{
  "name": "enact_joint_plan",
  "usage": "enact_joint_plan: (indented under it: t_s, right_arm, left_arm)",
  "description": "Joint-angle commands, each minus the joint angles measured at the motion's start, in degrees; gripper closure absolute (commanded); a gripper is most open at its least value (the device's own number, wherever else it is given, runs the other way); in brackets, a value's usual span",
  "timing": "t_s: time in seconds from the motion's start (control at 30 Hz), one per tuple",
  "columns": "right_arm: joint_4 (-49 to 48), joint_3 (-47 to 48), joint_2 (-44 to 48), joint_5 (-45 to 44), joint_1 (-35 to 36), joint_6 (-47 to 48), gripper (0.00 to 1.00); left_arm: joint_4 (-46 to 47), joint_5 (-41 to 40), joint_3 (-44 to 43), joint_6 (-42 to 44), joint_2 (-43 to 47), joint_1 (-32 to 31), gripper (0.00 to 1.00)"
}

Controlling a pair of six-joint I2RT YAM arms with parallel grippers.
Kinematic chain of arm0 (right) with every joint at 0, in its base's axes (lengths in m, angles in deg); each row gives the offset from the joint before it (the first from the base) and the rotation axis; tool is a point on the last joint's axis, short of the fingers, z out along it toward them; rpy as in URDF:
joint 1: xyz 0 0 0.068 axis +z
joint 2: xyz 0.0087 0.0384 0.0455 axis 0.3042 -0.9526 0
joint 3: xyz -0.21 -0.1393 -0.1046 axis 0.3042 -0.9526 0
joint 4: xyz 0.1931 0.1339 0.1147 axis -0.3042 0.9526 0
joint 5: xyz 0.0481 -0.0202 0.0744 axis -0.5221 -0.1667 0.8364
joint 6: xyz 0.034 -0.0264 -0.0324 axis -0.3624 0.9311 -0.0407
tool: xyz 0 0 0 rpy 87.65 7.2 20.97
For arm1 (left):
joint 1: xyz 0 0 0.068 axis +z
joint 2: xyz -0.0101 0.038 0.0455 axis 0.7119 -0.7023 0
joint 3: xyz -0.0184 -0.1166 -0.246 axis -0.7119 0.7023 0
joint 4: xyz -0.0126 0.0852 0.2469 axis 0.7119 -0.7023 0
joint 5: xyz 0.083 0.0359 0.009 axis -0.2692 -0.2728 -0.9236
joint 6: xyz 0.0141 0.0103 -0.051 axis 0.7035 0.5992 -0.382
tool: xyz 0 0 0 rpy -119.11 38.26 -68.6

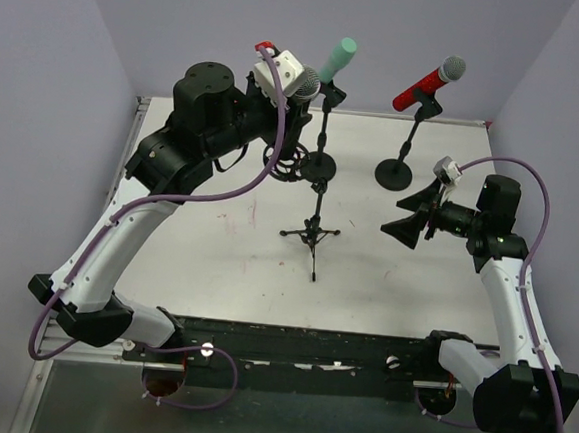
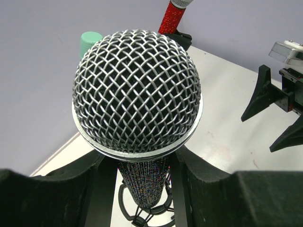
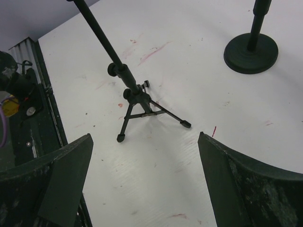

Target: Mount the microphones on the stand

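Black, wide-spread right fingers (image 3: 61,175) hovered empty over the white worktop (image 1: 218,231), near the tripod stand (image 1: 313,233). Farther left, the left fingers (image 2: 203,189) clamped the black microphone (image 2: 136,94) below its mesh head. Beyond, the mint-green microphone (image 1: 338,59) and the red microphone (image 1: 427,84) sat clipped on stands.

**Setting:** robotics lab, enclosed test cell.

**Evidence:**
- Plain lavender walls (image 1: 42,47) close off the left, far and right sides.
- White tabletop (image 1: 206,255), scuffed and streaked with red marks.
- Black mounting rail (image 1: 300,343) along the near edge.
- Two white-and-black robot arms bolted to the rail, left arm (image 1: 117,243) and right arm (image 1: 514,294).
- Purple cables (image 1: 211,196) looped loosely along each arm.
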State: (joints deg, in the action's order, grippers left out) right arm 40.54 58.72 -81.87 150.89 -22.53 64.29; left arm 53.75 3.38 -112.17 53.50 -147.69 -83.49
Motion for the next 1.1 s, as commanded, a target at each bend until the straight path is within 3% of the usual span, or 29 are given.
enact_joint_plan:
  t_s: [0.0, 0.4, 0.83, 1.07]
  right_arm:
    - [-0.5, 0.3, 0.1, -1.2, 0.1, 1.2, 0.0]
    - [-0.3, 0.3, 0.2, -1.4, 0.1, 1.3, 0.0]
    - [0.0, 0.3, 0.3, -1.7, 0.2, 1.6, 0.0]
    - [0.0, 0.3, 0.3, -1.7, 0.1, 1.7, 0.0]
  left_arm:
    - [1.1, 4.1, 2.0, -1.9, 1.5, 1.8, 1.0]
    - [3.8, 12.6, 4.4, -6.2, 2.4, 4.9, 1.0]
    - [-1.0, 9.6, 4.7, -2.7, 1.0, 5.5, 1.0]
    - [-0.6, 13.1, 5.1, -6.1, 0.8, 7.1, 1.0]
